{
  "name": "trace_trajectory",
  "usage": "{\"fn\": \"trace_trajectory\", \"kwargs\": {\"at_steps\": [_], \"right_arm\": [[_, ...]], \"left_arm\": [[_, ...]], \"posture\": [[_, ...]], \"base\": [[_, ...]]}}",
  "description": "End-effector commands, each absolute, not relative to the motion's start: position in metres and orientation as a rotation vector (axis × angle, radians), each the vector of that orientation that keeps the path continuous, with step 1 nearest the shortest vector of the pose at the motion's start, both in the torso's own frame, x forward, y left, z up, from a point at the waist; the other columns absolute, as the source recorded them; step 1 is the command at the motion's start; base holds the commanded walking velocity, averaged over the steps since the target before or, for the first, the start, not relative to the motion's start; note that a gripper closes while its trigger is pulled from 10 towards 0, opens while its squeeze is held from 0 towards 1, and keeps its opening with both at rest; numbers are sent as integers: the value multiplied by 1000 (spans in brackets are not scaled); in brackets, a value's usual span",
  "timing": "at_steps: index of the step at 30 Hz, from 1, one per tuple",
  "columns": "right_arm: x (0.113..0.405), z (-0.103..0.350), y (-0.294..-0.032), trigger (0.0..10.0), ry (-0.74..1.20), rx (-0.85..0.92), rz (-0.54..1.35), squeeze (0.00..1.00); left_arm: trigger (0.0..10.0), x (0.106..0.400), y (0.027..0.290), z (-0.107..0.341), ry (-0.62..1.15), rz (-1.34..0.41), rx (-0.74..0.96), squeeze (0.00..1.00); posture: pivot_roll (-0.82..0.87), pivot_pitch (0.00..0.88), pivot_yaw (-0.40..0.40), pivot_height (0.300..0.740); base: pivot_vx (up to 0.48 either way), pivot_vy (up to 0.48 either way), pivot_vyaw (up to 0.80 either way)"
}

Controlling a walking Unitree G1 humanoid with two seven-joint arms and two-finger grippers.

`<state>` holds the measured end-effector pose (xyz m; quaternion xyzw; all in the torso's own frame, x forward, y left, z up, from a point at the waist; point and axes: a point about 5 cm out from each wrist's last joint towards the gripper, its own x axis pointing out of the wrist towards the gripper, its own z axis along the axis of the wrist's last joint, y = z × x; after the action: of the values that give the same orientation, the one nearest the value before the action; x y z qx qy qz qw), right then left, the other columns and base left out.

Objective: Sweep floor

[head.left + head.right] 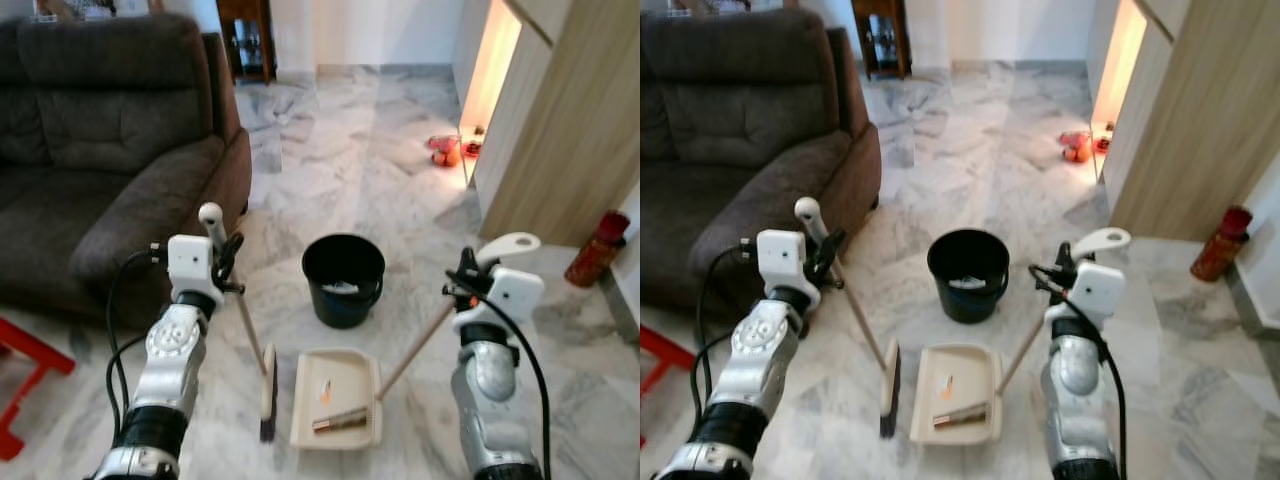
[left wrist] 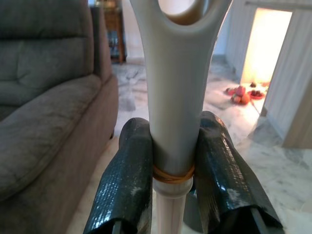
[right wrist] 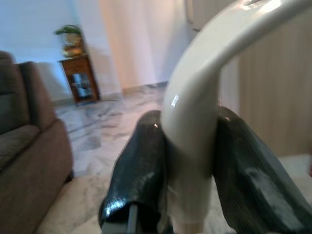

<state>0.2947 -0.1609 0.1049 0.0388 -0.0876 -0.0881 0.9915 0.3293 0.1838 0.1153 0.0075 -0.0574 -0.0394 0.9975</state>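
- The left gripper [image 1: 228, 262] is clamped on the upper handle of a broom [image 1: 243, 325]; in the left wrist view both black fingers [image 2: 127, 180] press against the pale handle just above an orange band.
- The broom slants down from that grip to the marble floor [image 1: 400, 170], where its dark bristle head rests just beside the left edge of the dustpan [image 1: 338, 398].
- The right gripper [image 1: 466, 277] grips the curved cream top of the dustpan's long handle; in the right wrist view the fingers [image 3: 139, 170] sit tight on either side of it.
- The handle runs down at a slant from the right gripper to the dustpan's right edge.
- The dustpan lies flat on the floor between the two arms, with a brownish stick-like piece near its front edge and a small orange scrap nearer its middle.
- A black bucket [image 1: 343, 279] stands on the floor just beyond the dustpan, with something pale inside.
- A dark brown sofa [image 1: 110, 150] fills the left side, and a red stool [image 1: 30, 375] shows at the left edge.
- A wooden cabinet [image 1: 570, 130] stands at the right, a red bottle [image 1: 597, 248] near its base, and small red and orange items [image 1: 447, 150] lie on the floor by the lit doorway.
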Motion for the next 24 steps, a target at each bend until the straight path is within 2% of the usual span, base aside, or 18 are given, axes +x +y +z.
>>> {"fn": "trace_trajectory", "kwargs": {"at_steps": [1,15,24], "right_arm": [[298,115,-165,10000,-222,97,-190,0],[297,115,-167,10000,-225,110,-205,0],[297,115,-168,10000,-225,108,-202,0]], "left_arm": [[10000,333,177,128,-168,-102,29,0],[10000,333,177,128,-166,-107,29,0],[10000,333,177,128,-172,-108,25,0]], "posture": [[12,0,47,740],[12,0,47,740],[13,0,47,740]], "base": [[285,0,0],[282,0,0],[0,0,0]]}}
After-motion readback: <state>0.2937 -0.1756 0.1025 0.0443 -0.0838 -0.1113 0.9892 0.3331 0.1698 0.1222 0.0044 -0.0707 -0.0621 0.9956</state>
